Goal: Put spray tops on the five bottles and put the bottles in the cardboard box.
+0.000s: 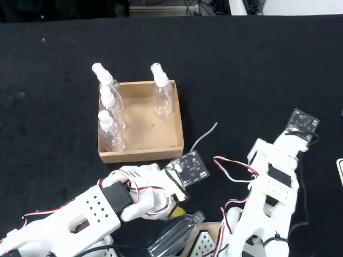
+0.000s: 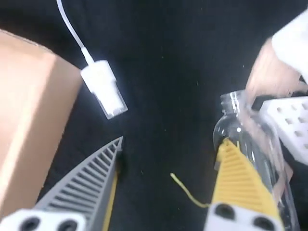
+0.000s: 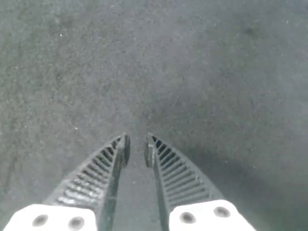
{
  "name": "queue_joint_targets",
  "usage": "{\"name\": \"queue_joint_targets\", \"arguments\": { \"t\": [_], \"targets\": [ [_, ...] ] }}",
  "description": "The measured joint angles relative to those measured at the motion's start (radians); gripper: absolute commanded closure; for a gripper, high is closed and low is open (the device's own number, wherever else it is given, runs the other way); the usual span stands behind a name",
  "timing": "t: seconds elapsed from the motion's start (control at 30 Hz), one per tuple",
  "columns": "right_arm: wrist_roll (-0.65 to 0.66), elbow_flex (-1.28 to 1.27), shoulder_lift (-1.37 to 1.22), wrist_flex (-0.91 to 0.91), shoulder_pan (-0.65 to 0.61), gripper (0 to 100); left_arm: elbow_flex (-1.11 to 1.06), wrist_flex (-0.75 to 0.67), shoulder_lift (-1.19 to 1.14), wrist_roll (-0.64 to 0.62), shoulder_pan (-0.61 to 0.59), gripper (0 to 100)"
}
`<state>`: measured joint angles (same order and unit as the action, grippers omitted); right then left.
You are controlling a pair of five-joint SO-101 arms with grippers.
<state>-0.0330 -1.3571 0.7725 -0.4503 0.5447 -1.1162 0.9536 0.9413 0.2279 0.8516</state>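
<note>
The cardboard box (image 1: 142, 147) was set left of centre in the high view on the black surface (image 1: 257, 69). A row of three bottles (image 1: 110, 107) with spray tops was stood along its left wall, and a fourth bottle (image 1: 162, 93) at its upper right corner. The uncapped bottle (image 1: 177, 235) was laid on its side at the lower edge of that frame. The left tool (image 2: 168, 144) was held apart with its yellow finger (image 2: 236, 168) seen over that bottle, the loose spray top (image 2: 103, 89) lay near a box corner, and the right tool (image 3: 137, 147) was held almost together over bare surface, nothing clamped.
</note>
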Motion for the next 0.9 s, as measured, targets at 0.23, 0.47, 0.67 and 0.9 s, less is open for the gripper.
{"name": "queue_joint_targets", "arguments": {
  "t": [0.23, 0.47, 0.67, 0.9],
  "targets": [
    [-0.005, 0.000, 0.000, 0.000, 0.026, 95.9, -0.063, 0.000, 0.000, 0.000, 0.048, 72],
    [-0.005, 0.000, 0.000, 0.000, 0.026, 95.9, -0.057, -0.008, 0.000, 0.000, 0.104, 71],
    [-0.005, 0.000, 0.000, 0.000, 0.026, 95.9, -0.003, -0.009, 0.000, -0.051, 0.084, 71],
    [-0.005, 0.000, 0.000, 0.000, 0.026, 95.9, 0.003, 0.061, 0.000, -0.064, 0.196, 71]
  ]
}}
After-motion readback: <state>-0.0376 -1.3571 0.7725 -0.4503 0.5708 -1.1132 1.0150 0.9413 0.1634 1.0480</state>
